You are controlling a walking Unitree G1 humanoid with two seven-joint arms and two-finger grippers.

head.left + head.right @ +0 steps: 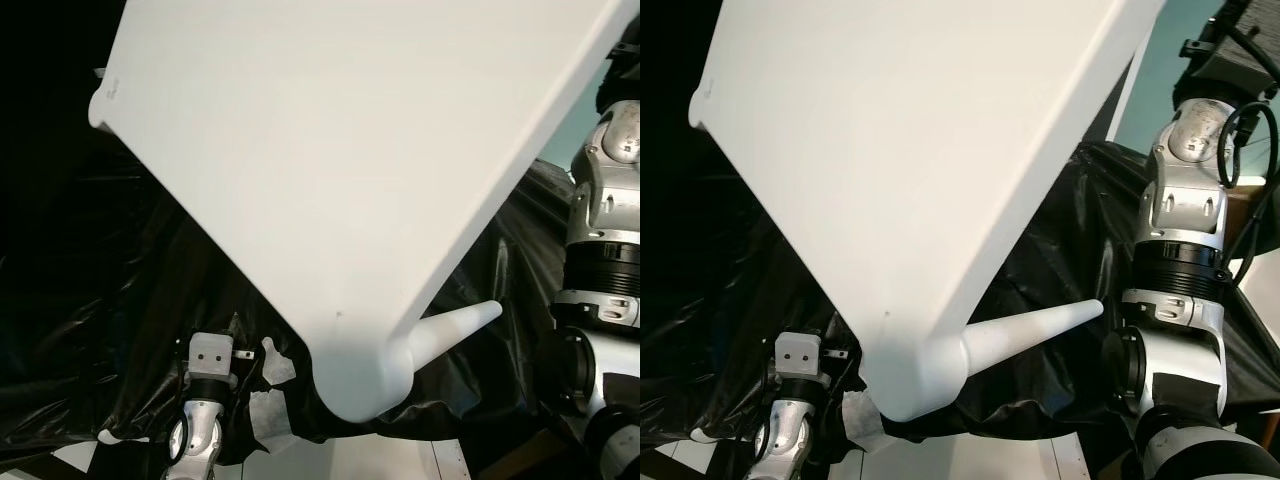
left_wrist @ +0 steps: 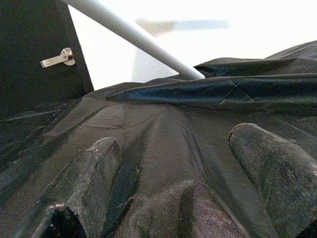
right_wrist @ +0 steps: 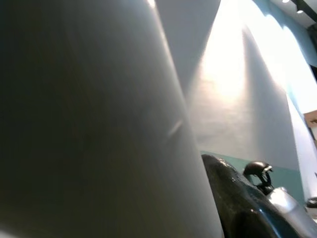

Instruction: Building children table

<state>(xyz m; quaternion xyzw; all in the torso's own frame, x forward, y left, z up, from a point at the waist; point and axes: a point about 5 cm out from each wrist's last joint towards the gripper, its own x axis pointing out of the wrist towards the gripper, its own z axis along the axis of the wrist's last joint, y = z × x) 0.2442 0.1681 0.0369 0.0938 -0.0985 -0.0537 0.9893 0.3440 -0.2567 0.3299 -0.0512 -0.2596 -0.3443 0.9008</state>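
White tabletop [image 1: 340,170] is tilted; left gripper [image 2: 183,163] fingers apart over black sheet [image 2: 163,104].

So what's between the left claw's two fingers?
Black sheet lies between the left claw's fingers; the white leg stands beyond, in the left wrist view.

One white tabletop [image 1: 330,160] is in view, tilted, and one tapered white leg [image 1: 1025,332] sticks out from its lowest corner; another slim white leg [image 2: 133,37] shows in the left wrist view, though whether it is the same one cannot be told. Two silver arms appear, one on the left [image 1: 200,420] and one on the right [image 1: 1180,300]. One black plastic sheet [image 1: 120,290] lies beneath, and one door handle [image 2: 58,58] shows on a dark panel.
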